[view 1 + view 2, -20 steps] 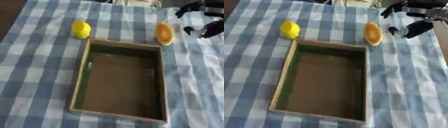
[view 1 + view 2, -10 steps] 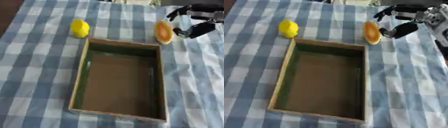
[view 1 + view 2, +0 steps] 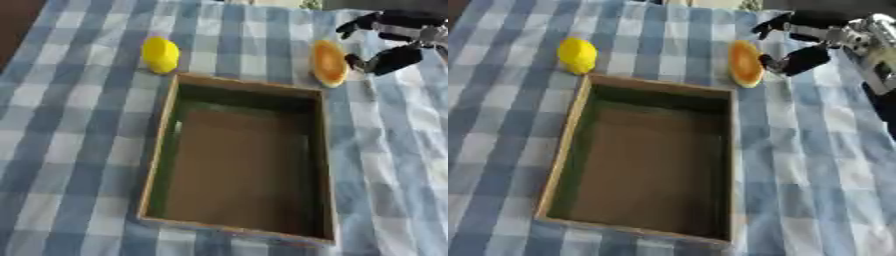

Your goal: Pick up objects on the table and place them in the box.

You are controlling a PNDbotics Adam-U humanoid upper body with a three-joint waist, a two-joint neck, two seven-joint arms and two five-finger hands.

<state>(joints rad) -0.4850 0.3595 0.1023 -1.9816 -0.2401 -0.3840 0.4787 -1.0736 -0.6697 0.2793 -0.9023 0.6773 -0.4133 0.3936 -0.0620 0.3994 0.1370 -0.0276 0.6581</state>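
The box [image 3: 241, 160] sits at the centre of the work area on a blue-and-white checked cloth [image 3: 61, 150], its long axis running away from the camera. It is open-topped, with light wooden walls, a green inner lining and a brown floor. No object lies inside it.

Just beyond the far left corner of the box lies a yellow rounded object [image 3: 160, 54], resting on the cloth and close to the box wall without touching it.

Just beyond the far right corner lies an orange oval object [image 3: 745, 63] with a paler rim, also on the cloth and outside the box.

The right hand [image 3: 802, 42] enters from the upper right and is positioned directly beside the orange oval object, on its right side. Its fingers [image 3: 773, 23] and thumb are spread apart and slightly curved, with the gap facing the object. The thumb tip is very near the object's right edge; whether it touches cannot be determined. The hand holds nothing.
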